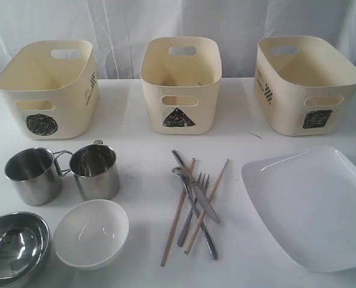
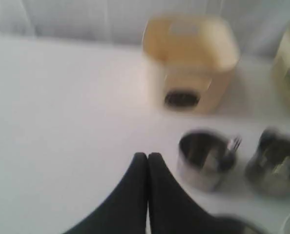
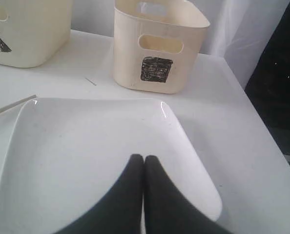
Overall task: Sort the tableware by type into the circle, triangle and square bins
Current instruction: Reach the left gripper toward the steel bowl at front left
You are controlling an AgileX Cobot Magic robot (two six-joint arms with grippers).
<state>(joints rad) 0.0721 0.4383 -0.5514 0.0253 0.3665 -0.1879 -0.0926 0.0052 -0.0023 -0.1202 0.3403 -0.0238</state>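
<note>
Right gripper [image 3: 144, 158] pressed together, empty, large white squarish plate [image 3: 86, 146] flat just ahead below it, far edge facing square-marked cream plastic tub [image 3: 157, 46]; left gripper [image 2: 148, 156] pressed together, steel handled mug [image 2: 203, 158] ahead, upright

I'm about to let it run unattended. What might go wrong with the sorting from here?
The knife, fork, spoon and chopsticks lie crossed in one pile, so lifting one may drag others. The white plate lies flat and looks about as wide as the square bin's mouth, so it may slip or jam.
</note>
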